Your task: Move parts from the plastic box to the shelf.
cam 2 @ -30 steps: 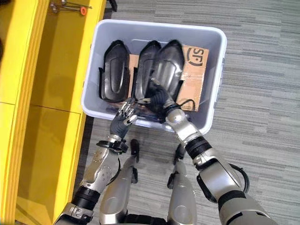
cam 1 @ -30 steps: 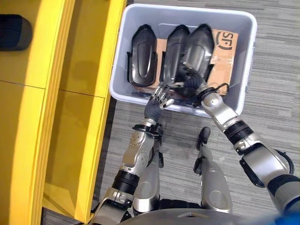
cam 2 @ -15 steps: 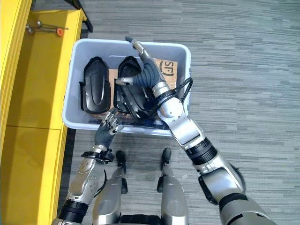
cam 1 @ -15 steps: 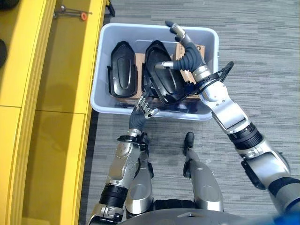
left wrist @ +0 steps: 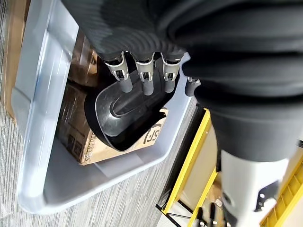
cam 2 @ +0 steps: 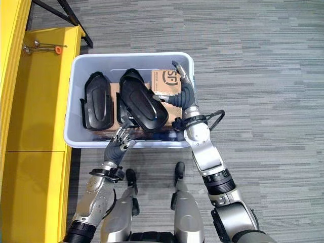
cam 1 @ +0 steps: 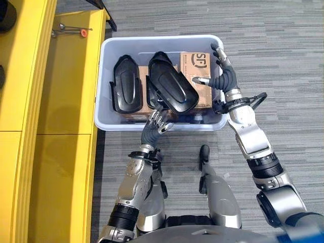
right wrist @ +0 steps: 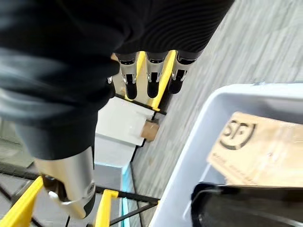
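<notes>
A black moulded part [cam 1: 172, 90] lies tilted across the middle of the pale plastic box [cam 1: 210, 124], its near end just beyond the left robot hand [cam 1: 156, 123], whose fingers are straight and relaxed at the box's near wall. Clear of its right side hovers the thumb of the right robot hand [cam 1: 223, 76], open with fingers extended above the box's right end. A second black part [cam 1: 126, 90] lies beyond the left robot hand on cardboard [cam 1: 198, 63]. The yellow shelf [cam 1: 61, 101] stands left of both.

right hand [cam 1: 223, 76] rose away from black part [cam 1: 172, 90], part dropped across box [cam 1: 109, 119]
</notes>
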{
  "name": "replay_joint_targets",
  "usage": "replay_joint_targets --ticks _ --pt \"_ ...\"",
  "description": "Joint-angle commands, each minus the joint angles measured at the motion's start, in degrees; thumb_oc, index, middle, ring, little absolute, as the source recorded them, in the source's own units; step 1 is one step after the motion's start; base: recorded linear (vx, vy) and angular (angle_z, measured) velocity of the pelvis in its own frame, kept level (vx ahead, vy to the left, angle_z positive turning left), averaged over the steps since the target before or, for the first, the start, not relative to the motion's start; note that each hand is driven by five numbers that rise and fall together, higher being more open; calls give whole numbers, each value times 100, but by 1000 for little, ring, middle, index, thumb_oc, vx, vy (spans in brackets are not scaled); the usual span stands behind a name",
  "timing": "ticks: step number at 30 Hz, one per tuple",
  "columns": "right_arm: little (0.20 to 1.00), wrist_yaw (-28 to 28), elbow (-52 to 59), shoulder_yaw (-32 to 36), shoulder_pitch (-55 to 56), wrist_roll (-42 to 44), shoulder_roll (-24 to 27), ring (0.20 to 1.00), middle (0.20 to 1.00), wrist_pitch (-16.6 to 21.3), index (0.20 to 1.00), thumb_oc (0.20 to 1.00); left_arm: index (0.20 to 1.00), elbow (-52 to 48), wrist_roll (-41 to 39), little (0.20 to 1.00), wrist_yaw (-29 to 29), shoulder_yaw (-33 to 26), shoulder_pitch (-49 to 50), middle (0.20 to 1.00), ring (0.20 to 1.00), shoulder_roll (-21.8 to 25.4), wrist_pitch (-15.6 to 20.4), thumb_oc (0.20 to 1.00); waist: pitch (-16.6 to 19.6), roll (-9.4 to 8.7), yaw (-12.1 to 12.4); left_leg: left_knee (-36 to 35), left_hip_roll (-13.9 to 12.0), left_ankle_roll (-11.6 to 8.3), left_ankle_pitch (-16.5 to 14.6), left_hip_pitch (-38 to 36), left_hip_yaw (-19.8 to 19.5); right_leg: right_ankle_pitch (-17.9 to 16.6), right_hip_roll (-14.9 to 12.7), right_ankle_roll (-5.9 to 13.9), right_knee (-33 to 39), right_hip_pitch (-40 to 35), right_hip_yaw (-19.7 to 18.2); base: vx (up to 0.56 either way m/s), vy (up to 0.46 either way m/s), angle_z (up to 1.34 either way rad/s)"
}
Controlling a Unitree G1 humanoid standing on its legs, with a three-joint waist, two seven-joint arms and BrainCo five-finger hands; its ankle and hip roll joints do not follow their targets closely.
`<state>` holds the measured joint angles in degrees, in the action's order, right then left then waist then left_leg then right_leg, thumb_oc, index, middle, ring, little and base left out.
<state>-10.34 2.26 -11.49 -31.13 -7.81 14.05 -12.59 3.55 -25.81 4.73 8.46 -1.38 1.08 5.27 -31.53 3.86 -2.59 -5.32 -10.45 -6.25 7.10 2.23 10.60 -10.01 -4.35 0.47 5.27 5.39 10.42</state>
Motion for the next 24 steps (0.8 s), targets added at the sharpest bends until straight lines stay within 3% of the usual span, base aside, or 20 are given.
replay_joint_targets --ticks 1,17,24 --pt "1000 -99 61 295 -272 -259 -108 1000 1000 517 1000 1000 1000 -224 -60 1000 151 254 -157 1000 1000 -224 269 1000 174 273 -40 170 -59 110 -294 -271 39 497 -456 172 -191 -216 -43 0 0 0" --pt "1000 -228 -1935 -102 -1192 -187 79 1000 1000 673 1000 1000 1000 -3 -165 1000 204 418 -422 1000 1000 -347 280 1000 174 366 124 229 -50 89 -278 -9 -48 509 -472 144 -254 -21 85 -1 -4 5" --pt "1000 -312 -2714 -334 -1761 93 -87 1000 1000 684 1000 1000 1000 -57 -195 1000 187 433 -513 1000 1000 -301 282 1000 174 341 270 372 -78 60 -273 284 -109 481 -479 136 -353 202 131 -2 -4 5"
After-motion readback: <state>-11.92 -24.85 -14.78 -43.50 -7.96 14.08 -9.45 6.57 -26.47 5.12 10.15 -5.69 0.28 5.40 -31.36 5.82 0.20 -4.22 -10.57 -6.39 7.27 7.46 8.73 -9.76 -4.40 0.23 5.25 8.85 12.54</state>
